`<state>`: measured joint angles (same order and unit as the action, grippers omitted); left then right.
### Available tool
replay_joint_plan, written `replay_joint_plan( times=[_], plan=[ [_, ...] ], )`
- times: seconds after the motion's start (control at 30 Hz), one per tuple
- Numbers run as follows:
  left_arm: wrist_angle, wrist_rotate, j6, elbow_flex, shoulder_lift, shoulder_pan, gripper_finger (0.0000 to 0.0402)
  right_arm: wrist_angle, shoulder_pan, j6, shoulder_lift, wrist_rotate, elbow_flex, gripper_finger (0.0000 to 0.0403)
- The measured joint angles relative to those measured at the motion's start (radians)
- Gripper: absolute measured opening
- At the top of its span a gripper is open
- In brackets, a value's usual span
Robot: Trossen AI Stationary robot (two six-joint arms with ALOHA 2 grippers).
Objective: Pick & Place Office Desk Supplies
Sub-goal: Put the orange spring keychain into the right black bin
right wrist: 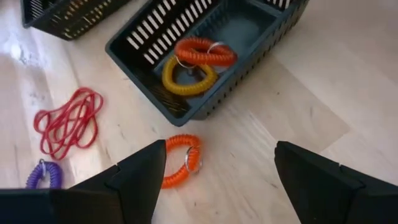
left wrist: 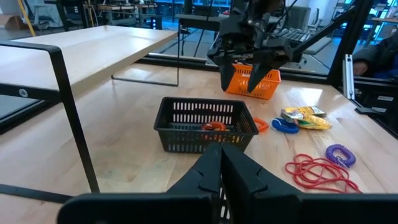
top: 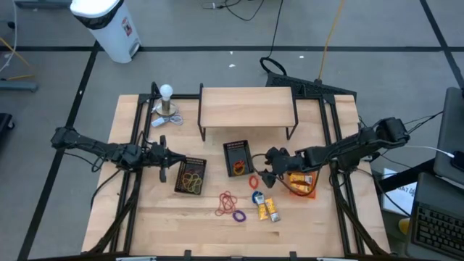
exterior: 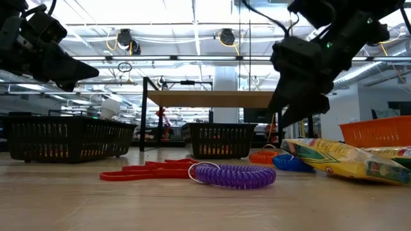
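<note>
The right gripper hovers with fingers spread just beside the small black basket, above an orange coil band on the table, seemingly lined up to pick it. The right wrist view alone shows an orange and a yellow coil already in that basket. The left gripper, pressed together, waits beyond it.

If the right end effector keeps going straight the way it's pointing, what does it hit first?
Probably the orange coil band on the table, lying between the open right end effector's fingers, just short of the dark basket; depth is uncertain.
</note>
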<state>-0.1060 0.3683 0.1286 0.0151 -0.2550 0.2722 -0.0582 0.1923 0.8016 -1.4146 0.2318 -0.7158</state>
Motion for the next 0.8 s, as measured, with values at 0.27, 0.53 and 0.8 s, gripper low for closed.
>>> replay_joint_plan(
  times=[0.27,0.53,0.8],
  plan=[
    [0.007,0.000,-0.015,0.000,0.000,0.000,0.0018,0.026,0.000,0.070,-0.111,-0.047,0.000,0.0286],
    [0.009,-0.001,-0.016,0.000,0.000,0.000,0.0005,0.094,0.038,0.077,-0.124,-0.049,0.000,0.0286],
    [0.009,-0.001,-0.018,0.000,0.000,0.000,0.0025,0.094,0.087,0.103,-0.241,0.007,-0.048,0.0286]
  ],
)
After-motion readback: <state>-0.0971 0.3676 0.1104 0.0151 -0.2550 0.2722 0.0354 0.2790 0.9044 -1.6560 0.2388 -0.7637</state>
